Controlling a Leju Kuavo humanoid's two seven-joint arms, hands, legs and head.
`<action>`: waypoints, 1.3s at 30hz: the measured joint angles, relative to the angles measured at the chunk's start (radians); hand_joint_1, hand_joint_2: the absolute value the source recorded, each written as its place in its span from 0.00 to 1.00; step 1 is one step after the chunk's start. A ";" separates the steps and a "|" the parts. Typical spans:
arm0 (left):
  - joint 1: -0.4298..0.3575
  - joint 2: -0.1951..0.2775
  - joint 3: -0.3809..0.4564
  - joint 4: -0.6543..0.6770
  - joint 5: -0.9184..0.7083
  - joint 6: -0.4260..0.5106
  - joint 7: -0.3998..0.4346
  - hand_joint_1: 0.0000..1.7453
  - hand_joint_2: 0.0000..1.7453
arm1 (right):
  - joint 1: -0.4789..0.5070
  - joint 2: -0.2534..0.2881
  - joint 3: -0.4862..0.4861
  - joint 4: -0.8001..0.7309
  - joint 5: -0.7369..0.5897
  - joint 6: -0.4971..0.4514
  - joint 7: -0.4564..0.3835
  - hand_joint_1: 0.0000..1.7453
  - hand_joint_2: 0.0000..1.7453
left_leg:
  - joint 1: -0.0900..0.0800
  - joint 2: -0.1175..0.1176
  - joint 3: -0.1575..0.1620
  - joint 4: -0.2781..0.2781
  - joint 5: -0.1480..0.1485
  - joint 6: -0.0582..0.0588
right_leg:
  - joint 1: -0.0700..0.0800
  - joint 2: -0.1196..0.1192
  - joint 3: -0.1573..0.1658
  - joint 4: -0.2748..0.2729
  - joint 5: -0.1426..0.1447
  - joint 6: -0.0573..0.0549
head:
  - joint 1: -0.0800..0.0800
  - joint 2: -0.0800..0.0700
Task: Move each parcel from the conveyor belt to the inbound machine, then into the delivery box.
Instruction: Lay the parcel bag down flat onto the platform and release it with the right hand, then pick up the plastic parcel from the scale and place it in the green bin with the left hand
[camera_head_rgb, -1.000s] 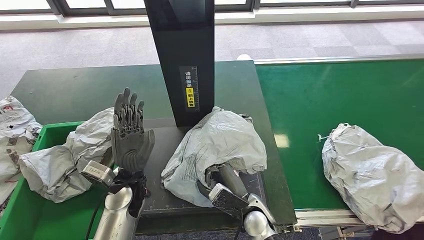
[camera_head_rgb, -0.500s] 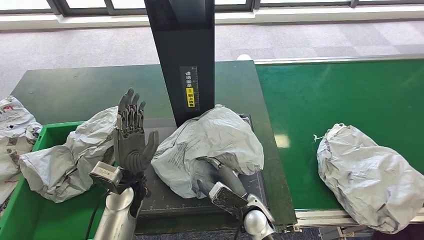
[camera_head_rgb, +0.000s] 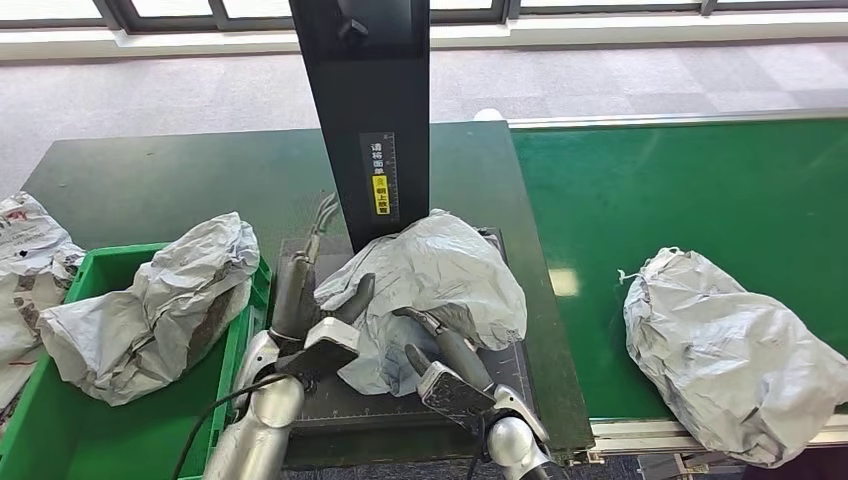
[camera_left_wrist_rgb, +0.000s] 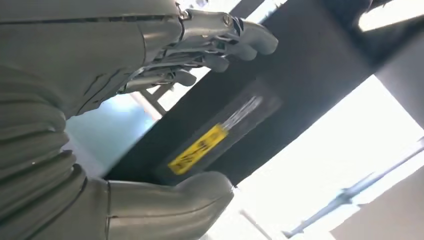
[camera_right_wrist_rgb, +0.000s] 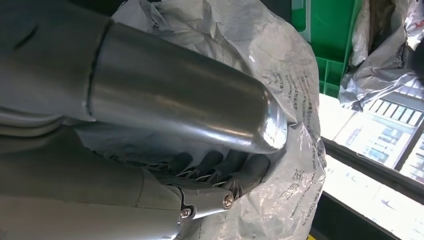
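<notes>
A crumpled grey parcel (camera_head_rgb: 440, 275) lies on the black platform (camera_head_rgb: 330, 405) of the inbound machine, at the foot of its black column (camera_head_rgb: 365, 110). My right hand (camera_head_rgb: 437, 345) is dug into the parcel's near side; in the right wrist view its open fingers (camera_right_wrist_rgb: 220, 165) press into the grey bag (camera_right_wrist_rgb: 285, 75) without gripping it. Stretched out in the air along the parcel's left side is my left hand (camera_head_rgb: 300, 295), holding nothing, its thumb clear of the bag. The left wrist view shows that hand (camera_left_wrist_rgb: 150, 50) with fingers extended before the column's yellow label (camera_left_wrist_rgb: 197, 150). A second grey parcel (camera_head_rgb: 730, 350) sits on the green conveyor belt (camera_head_rgb: 650, 190).
The green delivery box (camera_head_rgb: 60, 430) stands at the lower left with a grey parcel (camera_head_rgb: 150, 305) in it. More grey bags (camera_head_rgb: 25, 260) lie beyond its left wall. The dark table (camera_head_rgb: 170, 185) stretches behind the box.
My left hand has dropped from upright in the air to a slant beside the parcel on the platform. That parcel has shifted a little left. The conveyor parcel has crept left.
</notes>
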 joint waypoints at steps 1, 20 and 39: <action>-0.006 0.000 -0.009 0.026 -0.067 0.035 0.039 0.00 1.00 | 0.000 0.000 0.000 0.000 0.005 0.003 0.000 0.00 0.00 | 0.000 0.000 0.000 0.000 0.000 0.000 | 0.000 0.000 0.000 0.000 0.000 0.000 | 0.000 0.000; -0.224 -0.047 -0.055 0.531 -0.677 0.159 0.442 1.00 1.00 | 0.023 -0.010 0.000 0.002 0.019 0.020 0.015 0.00 0.00 | 0.000 -0.001 -0.001 0.000 0.000 0.000 | 0.000 0.000 0.000 0.000 0.000 0.000 | 0.000 0.000; -0.251 -0.056 -0.028 0.615 -0.728 0.178 0.456 1.00 1.00 | 0.141 -0.030 0.008 -0.298 -0.095 -0.413 0.006 0.00 0.00 | -0.001 -0.004 -0.003 0.000 0.000 0.001 | -0.001 -0.005 0.000 0.000 0.000 0.000 | 0.000 0.000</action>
